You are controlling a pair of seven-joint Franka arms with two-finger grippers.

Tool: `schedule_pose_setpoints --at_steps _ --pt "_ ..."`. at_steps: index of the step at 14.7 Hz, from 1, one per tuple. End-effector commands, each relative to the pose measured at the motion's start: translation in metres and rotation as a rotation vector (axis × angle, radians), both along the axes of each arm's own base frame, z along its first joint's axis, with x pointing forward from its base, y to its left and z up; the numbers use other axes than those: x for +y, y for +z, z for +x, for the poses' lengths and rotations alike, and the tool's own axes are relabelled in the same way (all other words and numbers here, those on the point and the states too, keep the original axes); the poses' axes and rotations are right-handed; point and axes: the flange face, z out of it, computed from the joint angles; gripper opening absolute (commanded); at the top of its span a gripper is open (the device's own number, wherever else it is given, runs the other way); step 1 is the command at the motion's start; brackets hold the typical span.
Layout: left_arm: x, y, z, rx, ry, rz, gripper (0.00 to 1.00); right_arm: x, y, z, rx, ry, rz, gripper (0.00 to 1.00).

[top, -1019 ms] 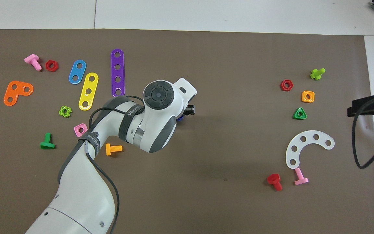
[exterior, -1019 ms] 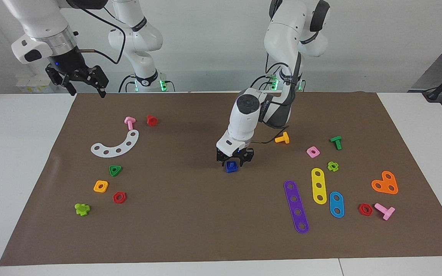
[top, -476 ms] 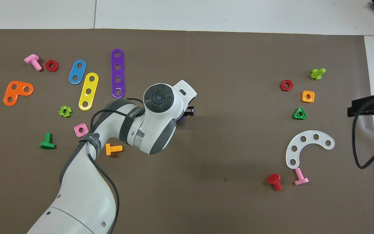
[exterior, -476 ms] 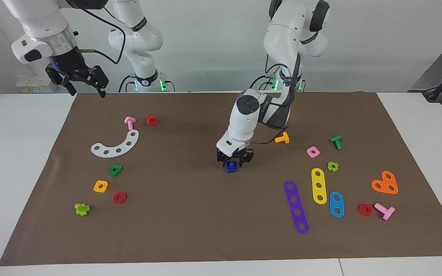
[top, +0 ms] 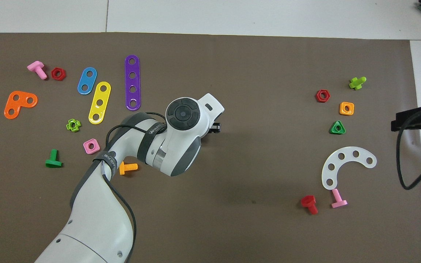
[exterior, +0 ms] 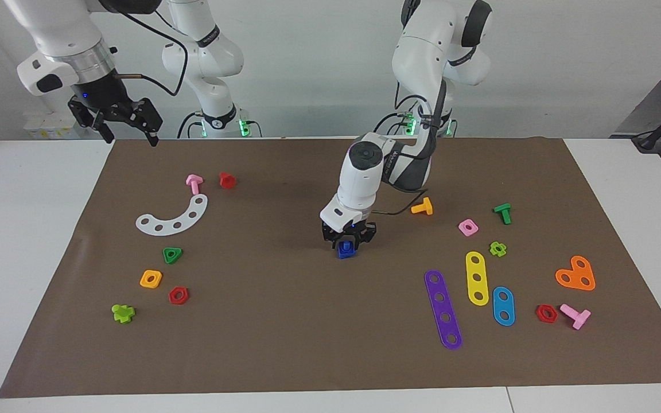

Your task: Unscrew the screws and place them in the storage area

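The blue screw (exterior: 346,248) stands on the brown mat at the table's middle, with a blue square nut on it. My left gripper (exterior: 348,241) reaches down over it with a finger on each side, still closing on it. In the overhead view the left wrist hides the screw and only one black finger (top: 215,126) shows. The storage area (exterior: 221,252) is bare mat toward the right arm's end, beside the white curved strip (exterior: 174,217), green triangular nut (exterior: 172,254), orange square nut (exterior: 151,279) and red hex nut (exterior: 178,295). My right gripper (exterior: 129,135) waits open, raised over the mat's edge.
Purple (exterior: 443,310), yellow (exterior: 477,277) and blue (exterior: 503,306) strips, an orange bolt (exterior: 422,207), a pink nut (exterior: 467,227) and a green bolt (exterior: 502,213) lie toward the left arm's end. A pink bolt (exterior: 194,183) and a red bolt (exterior: 226,180) lie near the white strip.
The left gripper's fingers have drawn in around the blue screw, and the wrist has shifted slightly toward the right arm's end. The right arm has not moved.
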Motion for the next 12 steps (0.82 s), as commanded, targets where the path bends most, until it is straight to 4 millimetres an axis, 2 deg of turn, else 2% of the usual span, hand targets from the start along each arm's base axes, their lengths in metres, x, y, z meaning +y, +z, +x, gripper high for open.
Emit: schedule_pose_setpoints --at_steps 1,7,12 --pt "0.0038 0.0014 -0.0061 -0.024 -0.018 0.013 0.58 0.0006 0.0011 -0.0041 -0.010 -0.009 0.000 1.00" --pt "0.0068 -0.0033 -0.0081 -0.014 -0.016 0.020 0.37 0.0014 0.0011 -0.0041 -0.010 -0.008 0.000 1.00" --pt "0.0036 0.0042 -0.0048 -0.020 -0.014 0.015 0.30 0.0022 0.0011 -0.0041 -0.010 -0.006 0.000 1.00"
